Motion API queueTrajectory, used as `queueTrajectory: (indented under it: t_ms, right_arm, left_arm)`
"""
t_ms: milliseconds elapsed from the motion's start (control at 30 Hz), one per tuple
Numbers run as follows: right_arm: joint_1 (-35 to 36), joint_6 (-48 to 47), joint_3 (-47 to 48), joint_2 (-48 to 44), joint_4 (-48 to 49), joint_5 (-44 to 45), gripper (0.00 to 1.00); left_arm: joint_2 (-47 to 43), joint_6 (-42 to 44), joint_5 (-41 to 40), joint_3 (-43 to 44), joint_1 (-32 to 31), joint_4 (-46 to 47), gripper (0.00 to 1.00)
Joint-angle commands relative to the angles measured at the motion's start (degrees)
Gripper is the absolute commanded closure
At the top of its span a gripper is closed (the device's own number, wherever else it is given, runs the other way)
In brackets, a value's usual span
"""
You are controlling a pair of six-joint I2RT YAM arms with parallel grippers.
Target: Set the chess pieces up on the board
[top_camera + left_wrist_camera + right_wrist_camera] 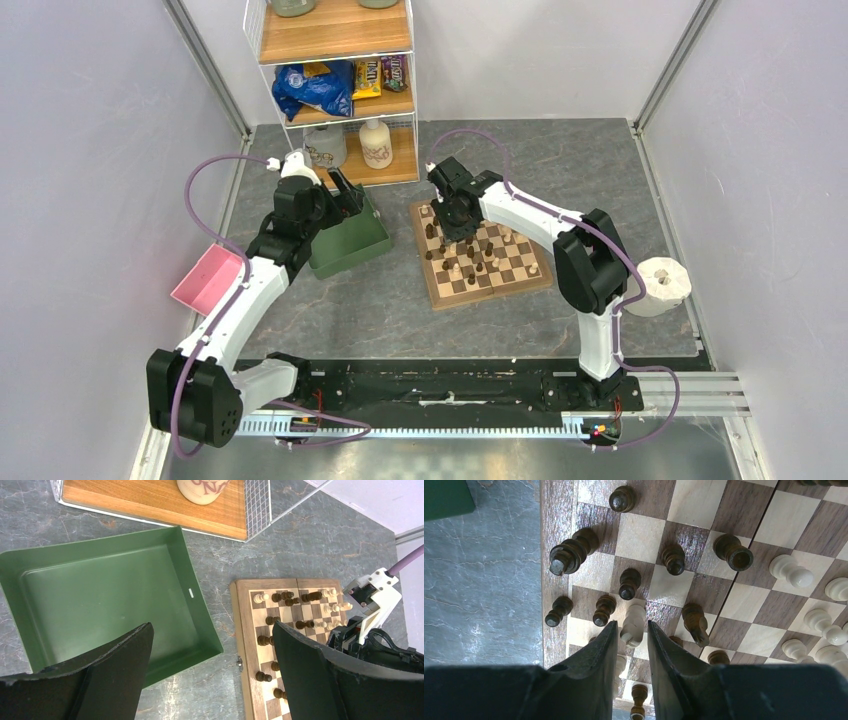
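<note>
The board lies right of centre, with dark brown and cream chess pieces scattered over it, all standing. My right gripper hangs low over the board's far left part. In the right wrist view its jaws stand narrowly apart on either side of a cream piece, a thin gap showing on each side. Dark pieces stand close around it on the board. My left gripper is wide open and holds nothing, above the far part of the green tray.
The green tray sits left of the board and a pink bin stands further left. A wire shelf with jugs and snack bags stands at the back. A white roll lies by the right wall.
</note>
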Motion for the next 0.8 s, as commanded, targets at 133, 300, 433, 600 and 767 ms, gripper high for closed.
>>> queueTrajectory:
  t_ms: [133,300,433,600,767]
  right_arm:
    - [0.4,-0.9,2.3,0.3,-0.6,-0.5,0.63]
    - [0.4,-1.0,2.5,0.6,-0.9,-0.6,0.63]
    - [0.4,-1.1,2.5,0.7,-0.9,-0.9,0.66]
    - [0.4,-1.2,2.9,1.0,-1.0,-0.9,0.71]
    - [0.4,-1.1,3.3,1.3,-1.4,-1.4,0.77]
  left_arm:
    - [-1.0,1.4,0.3,-0.2,0.5,1.6,0.04]
    - [-1.1,1.3,0.5,-0.3,0.6,1.6,0.04]
    - [-1.1,1.2,0.6,-0.3,0.6,1.6,0.04]
    - [-1.2,1.1,0.8,-0.4,0.7,1.7,0.04]
    - [-1.2,1.1,0.9,-0.4,0.7,1.7,0.04]
